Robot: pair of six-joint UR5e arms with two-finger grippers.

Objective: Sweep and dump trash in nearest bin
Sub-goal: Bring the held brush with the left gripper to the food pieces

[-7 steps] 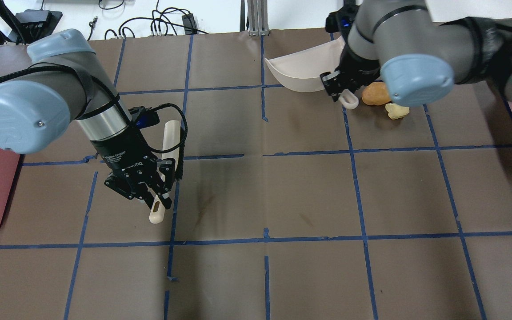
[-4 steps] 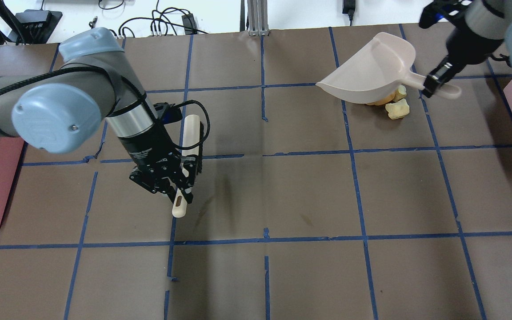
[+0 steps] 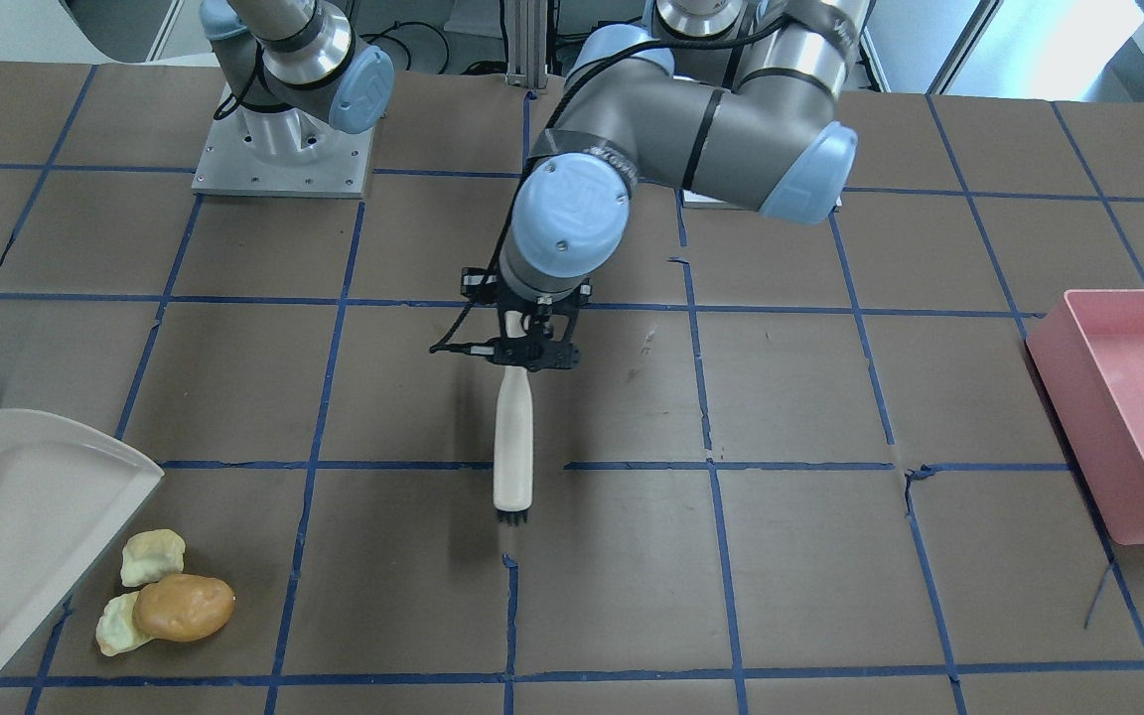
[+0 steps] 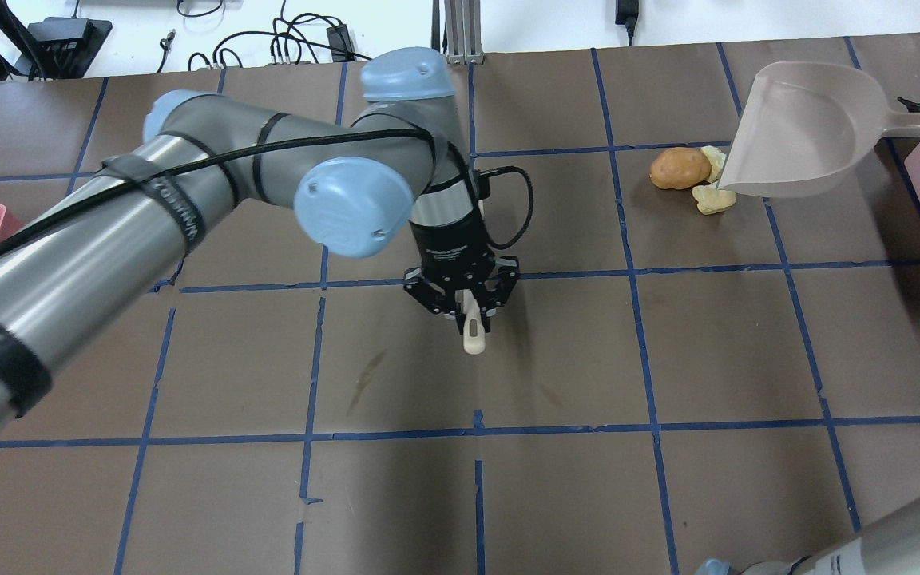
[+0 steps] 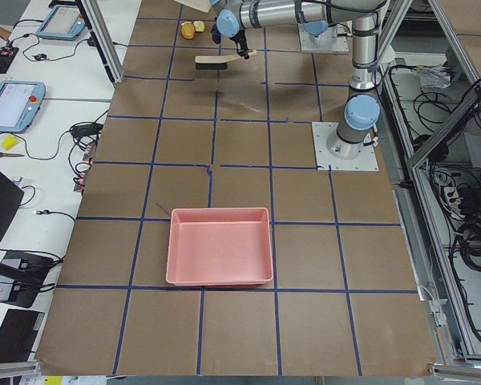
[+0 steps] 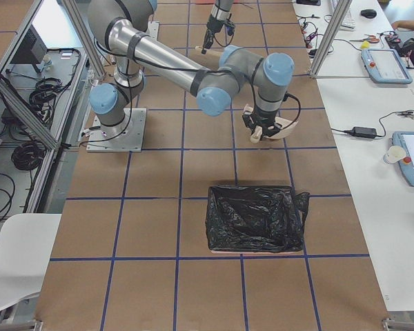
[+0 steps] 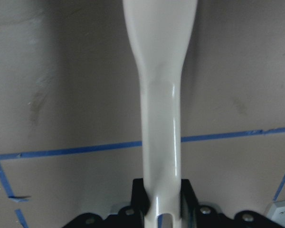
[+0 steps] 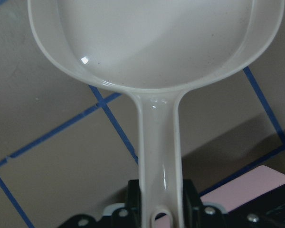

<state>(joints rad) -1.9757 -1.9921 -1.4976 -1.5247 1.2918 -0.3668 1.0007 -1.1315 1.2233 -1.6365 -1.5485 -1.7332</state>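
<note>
The dustpan (image 4: 807, 132) mouth faces the trash (image 4: 680, 168), ready to receive it.
The right hand (image 8: 160, 204) pinches its handle; the left hand (image 4: 466, 307) pinches the brush (image 3: 513, 447).

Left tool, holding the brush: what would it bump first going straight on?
Probably the brown table: the left tool points mostly down, and only its bare top by a blue tape line shows beneath it. Its exact tilt is unclear.

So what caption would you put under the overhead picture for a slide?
Left gripper holds a brush mid-table; a dustpan is poised beside a tan lump and two pale chunks of trash.
</note>
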